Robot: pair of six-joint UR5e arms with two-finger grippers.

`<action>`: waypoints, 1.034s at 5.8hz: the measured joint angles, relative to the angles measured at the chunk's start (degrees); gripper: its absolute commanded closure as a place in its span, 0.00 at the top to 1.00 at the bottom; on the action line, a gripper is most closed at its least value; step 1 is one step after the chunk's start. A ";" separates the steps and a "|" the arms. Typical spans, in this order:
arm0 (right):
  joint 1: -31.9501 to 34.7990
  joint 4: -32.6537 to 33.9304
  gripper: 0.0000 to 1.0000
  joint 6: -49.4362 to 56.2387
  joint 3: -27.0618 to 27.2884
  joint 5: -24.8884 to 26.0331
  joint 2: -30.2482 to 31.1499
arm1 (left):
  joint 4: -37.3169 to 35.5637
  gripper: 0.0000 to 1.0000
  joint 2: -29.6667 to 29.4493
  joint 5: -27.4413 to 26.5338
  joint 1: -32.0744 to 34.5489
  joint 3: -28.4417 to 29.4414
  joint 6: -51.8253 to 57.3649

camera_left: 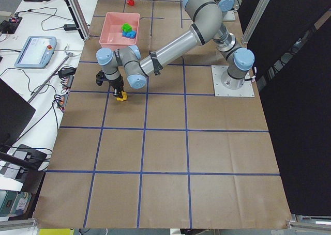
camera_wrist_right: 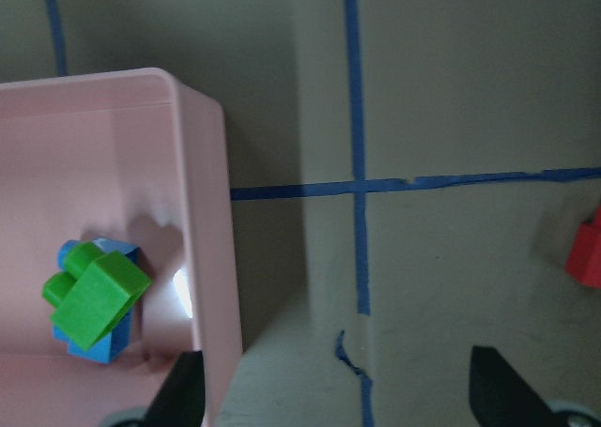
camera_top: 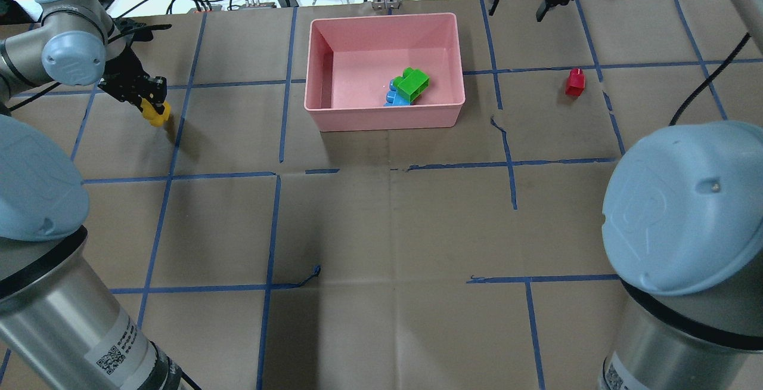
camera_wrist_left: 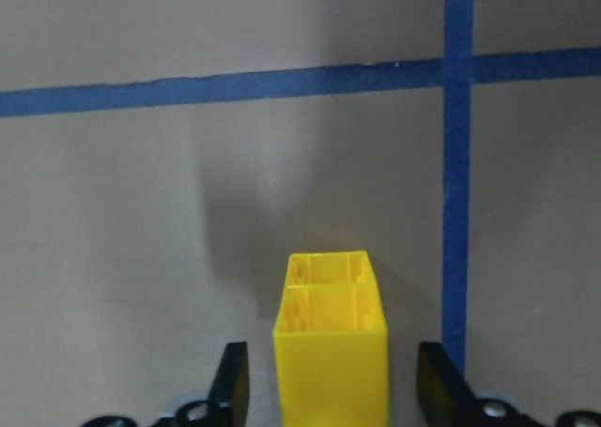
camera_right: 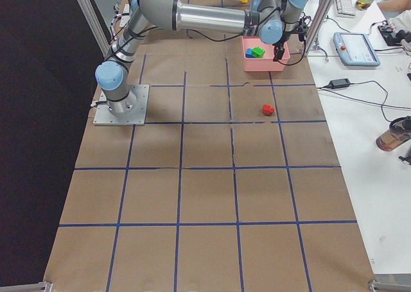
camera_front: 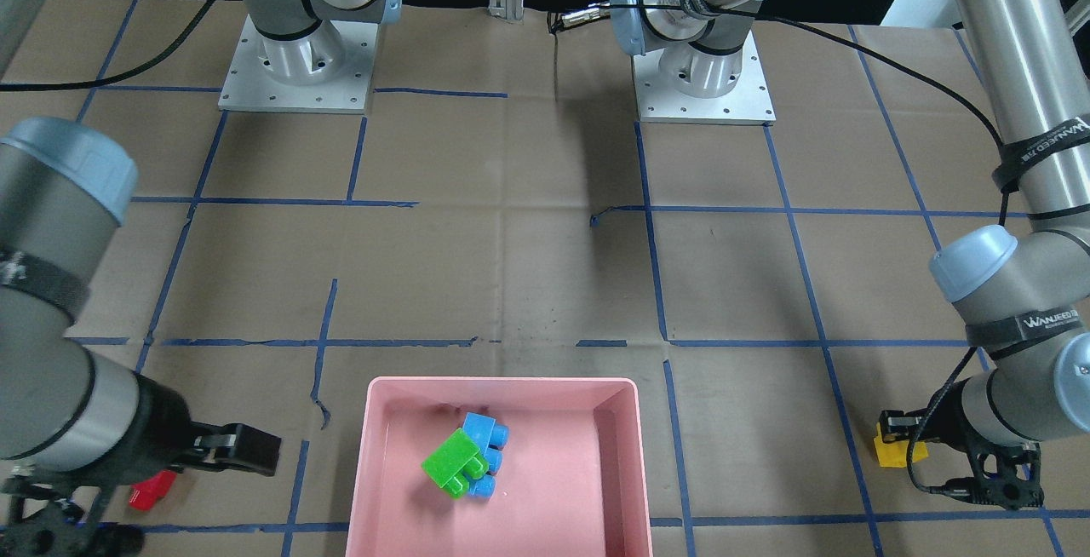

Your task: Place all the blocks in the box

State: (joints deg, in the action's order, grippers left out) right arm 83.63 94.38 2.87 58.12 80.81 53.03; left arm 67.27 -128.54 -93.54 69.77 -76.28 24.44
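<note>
1. The yellow brick [camera_top: 156, 114] is well off to the robot's left of the pink box [camera_top: 381, 120]. The left hand [camera_wrist_left: 331, 375] grips it, jaws closed on its sides.
2. It is probably light, rigid and slick, so a pinch across its flat side walls should hold best.
3. The red brick [camera_top: 575, 81] lies on the table [camera_top: 381, 229] to the right of the box. The right hand [camera_wrist_right: 338, 394] is spread wide and empty.
4. The green brick [camera_top: 412, 83] and the blue brick [camera_top: 393, 99] lie inside the box.
</note>
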 measured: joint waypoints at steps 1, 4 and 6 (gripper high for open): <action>-4.03 -0.36 0.99 3.57 0.44 2.17 -1.61 | 0.96 0.00 1.97 2.50 2.23 0.60 -0.92; -7.53 0.31 0.99 4.51 1.48 5.88 -8.39 | 1.09 0.00 8.05 12.98 13.89 1.21 -12.59; -7.70 7.48 0.99 4.47 5.98 6.64 -9.80 | -3.99 0.29 7.77 16.95 22.52 0.49 -21.61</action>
State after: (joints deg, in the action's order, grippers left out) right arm 75.93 101.86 7.34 64.10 87.46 43.24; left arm 63.28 -120.77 -76.59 92.28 -75.79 2.83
